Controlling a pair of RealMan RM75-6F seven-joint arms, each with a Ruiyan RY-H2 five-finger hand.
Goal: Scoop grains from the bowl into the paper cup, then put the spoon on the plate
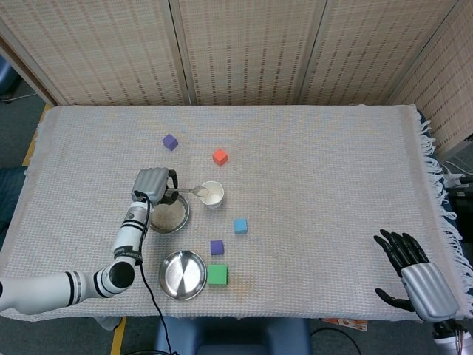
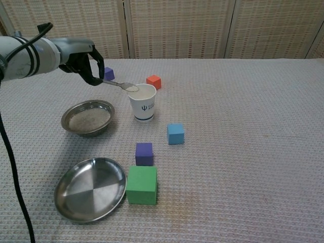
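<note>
My left hand [image 1: 152, 185] [image 2: 83, 63] holds a metal spoon [image 2: 120, 84] [image 1: 189, 191] by its handle. The spoon's bowl carries grains and hovers at the rim of the white paper cup [image 2: 142, 102] [image 1: 213, 194]. Left of the cup stands the metal bowl [image 2: 88, 118] [image 1: 169, 215] with grains in it, partly under my left hand in the head view. The shiny metal plate [image 2: 91, 188] [image 1: 182, 274] lies bare near the front edge. My right hand [image 1: 408, 268] hovers far away at the table's right front corner, fingers spread and holding nothing.
Coloured cubes lie around: purple [image 2: 109, 73] and red [image 2: 154, 81] behind the cup, blue [image 2: 175, 133] to its right front, a second purple [image 2: 144, 153] and a green one [image 2: 142, 185] beside the plate. A woven cloth [image 1: 325, 170] covers the table.
</note>
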